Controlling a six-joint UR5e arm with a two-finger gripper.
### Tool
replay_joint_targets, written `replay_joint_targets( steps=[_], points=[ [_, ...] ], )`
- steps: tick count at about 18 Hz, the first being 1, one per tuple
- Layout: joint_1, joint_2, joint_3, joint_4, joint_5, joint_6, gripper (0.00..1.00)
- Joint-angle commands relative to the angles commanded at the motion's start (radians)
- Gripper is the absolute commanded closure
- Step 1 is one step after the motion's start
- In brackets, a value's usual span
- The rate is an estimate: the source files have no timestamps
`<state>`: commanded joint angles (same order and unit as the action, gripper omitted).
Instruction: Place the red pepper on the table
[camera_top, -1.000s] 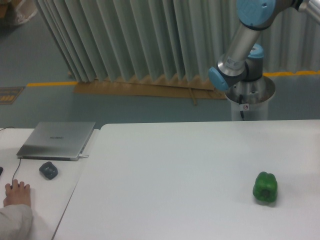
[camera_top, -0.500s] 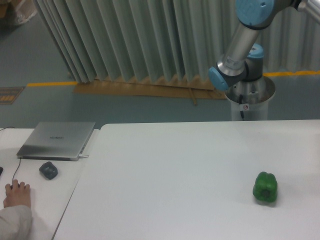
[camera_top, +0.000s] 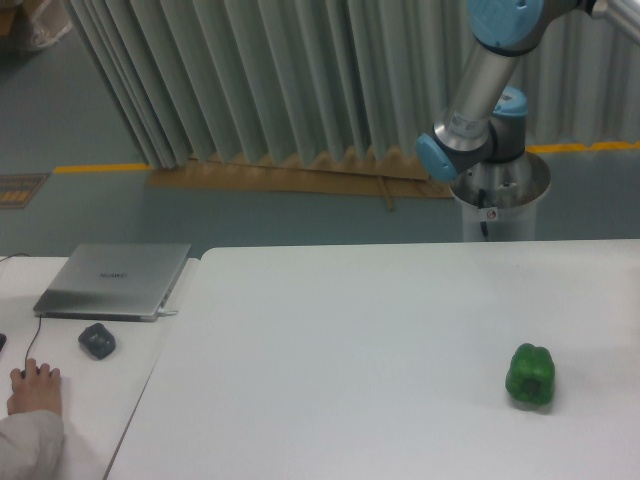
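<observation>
The robot's hand is out of the picture, so whether it is released or clenched cannot be told; only one arm (camera_top: 480, 90) shows, rising from its pedestal (camera_top: 500, 200) behind the big white desk (camera_top: 350, 340) and leaving the top edge. The red pepper is not visible anywhere. One green bell pepper (camera_top: 530, 376) sits upright on that desk near its right side. On the narrower desk (camera_top: 70, 400) to the left lie one closed grey laptop (camera_top: 115, 280), one dark mouse (camera_top: 97, 341), and one person's hand (camera_top: 33, 388).
</observation>
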<state>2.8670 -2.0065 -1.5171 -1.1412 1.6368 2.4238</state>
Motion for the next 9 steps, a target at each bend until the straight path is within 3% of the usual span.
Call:
replay_joint_targets(
  steps=[9],
  points=[
    [0.002, 0.041, 0.002, -0.097, -0.074, -0.049, 0.49]
  ],
)
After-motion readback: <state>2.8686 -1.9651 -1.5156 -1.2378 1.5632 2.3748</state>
